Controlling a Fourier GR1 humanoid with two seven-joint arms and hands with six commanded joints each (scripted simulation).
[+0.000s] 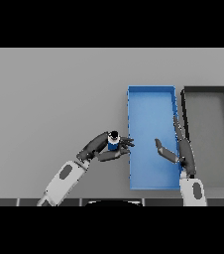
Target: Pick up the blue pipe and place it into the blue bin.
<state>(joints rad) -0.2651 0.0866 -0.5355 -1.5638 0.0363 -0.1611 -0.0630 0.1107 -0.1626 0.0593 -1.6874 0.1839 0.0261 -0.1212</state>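
Note:
The blue pipe [113, 144] is a short upright piece with a dark top, held at the left edge of the blue bin [151, 96]. My left hand [106, 149] is shut on it, fingers and thumb curled round its sides, fingertips reaching over the bin's left wall. My right hand [181, 149] hovers over the bin's right side with fingers straight and thumb spread, holding nothing.
A black bin [206, 90] with a grey floor stands directly right of the blue bin, their walls nearly touching. The grey table [49, 94] stretches away to the left and behind.

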